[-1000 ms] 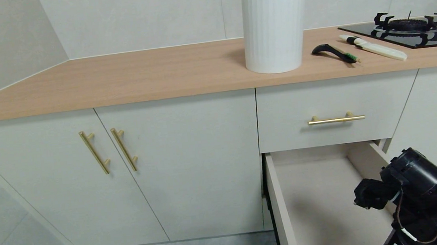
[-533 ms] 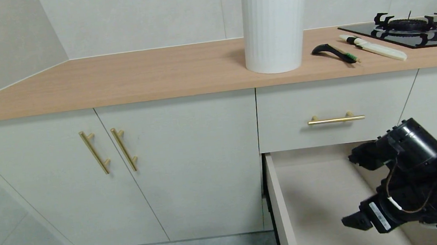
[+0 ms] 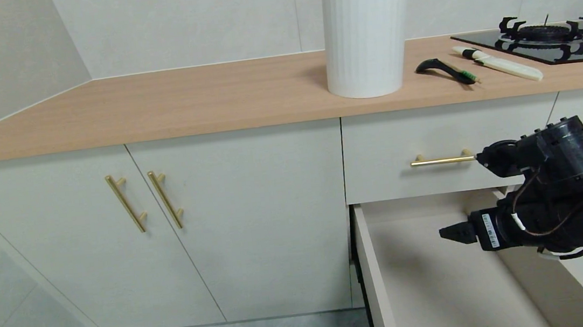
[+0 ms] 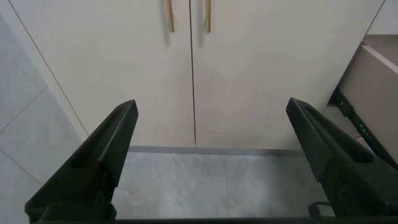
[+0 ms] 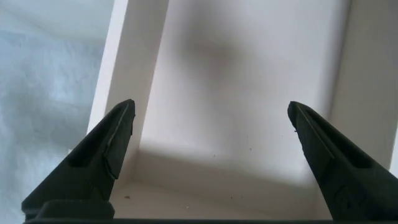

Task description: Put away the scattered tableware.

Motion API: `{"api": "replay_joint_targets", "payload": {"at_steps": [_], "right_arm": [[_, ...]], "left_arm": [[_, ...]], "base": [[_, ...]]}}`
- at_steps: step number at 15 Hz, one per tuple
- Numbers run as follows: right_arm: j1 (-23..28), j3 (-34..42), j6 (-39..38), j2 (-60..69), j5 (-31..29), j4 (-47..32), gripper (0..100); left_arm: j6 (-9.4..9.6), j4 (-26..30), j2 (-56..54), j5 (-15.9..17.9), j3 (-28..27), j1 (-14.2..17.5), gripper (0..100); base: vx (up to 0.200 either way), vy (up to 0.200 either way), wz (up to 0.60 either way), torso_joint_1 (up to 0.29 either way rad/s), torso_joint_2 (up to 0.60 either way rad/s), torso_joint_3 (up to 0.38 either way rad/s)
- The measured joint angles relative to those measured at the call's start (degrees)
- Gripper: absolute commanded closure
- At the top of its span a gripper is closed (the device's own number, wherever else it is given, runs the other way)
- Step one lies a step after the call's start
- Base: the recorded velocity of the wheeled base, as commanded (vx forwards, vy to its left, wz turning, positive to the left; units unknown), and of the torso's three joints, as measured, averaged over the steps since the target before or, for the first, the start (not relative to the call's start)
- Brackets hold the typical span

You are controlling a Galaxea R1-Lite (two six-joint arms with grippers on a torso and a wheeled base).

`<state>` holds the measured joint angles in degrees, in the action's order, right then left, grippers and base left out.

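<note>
The right gripper (image 5: 210,158) hangs over the open drawer (image 3: 373,263) with its fingers spread wide and nothing between them. The left gripper (image 4: 211,158) is just as slack and empty, low down and facing the cupboard doors (image 4: 249,68). The drawer is a plain, pale box with a matte, flat floor. Right beside the right wrist is the thin brass handle (image 3: 443,160) of the shut upper drawer (image 3: 393,147). That is probably the first hazard, since the bulky wrist could snag the bar on a lift towards the counter (image 3: 182,99). The tableware lies up there between a tall ribbed white cylinder (image 3: 367,31) and the stove (image 3: 544,42): a black-handled utensil (image 3: 444,70), curved and slim, and a white knife (image 3: 500,65), long and flat. Both lie low on smooth wood grain, so a pinch from above may skate off them or push them along. They are also near the front edge — a nudge could send one to the floor. A careless sweep could bump the cylinder, which looks light and tippable.
</note>
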<state>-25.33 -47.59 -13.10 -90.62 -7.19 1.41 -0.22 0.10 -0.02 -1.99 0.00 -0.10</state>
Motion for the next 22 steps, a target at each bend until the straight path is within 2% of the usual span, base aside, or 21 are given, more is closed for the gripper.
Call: {"api": "replay_joint_targets", "payload": {"at_steps": [3, 7, 22], "right_arm": [[0.12, 0.05, 0.00, 0.61, -0.06, 1.34, 0], [0.11, 0.11, 0.05, 0.96, -1.18, 1.51, 0], [0.12, 0.55, 0.33, 1.02, -1.29, 2.17, 0]], "left_arm": [[-0.02, 0.00, 0.00, -0.01, 0.00, 0.00, 0], [0.00, 0.00, 0.00, 0.00, 0.00, -0.01, 0], [-0.02, 0.00, 0.00, -0.01, 0.00, 0.00, 0]], "base": [[0.000, 0.000, 0.00, 0.000, 0.00, 0.000], [0.000, 0.000, 0.00, 0.076, -0.24, -0.256], [0.000, 0.000, 0.00, 0.163, -0.47, -0.276]]}}
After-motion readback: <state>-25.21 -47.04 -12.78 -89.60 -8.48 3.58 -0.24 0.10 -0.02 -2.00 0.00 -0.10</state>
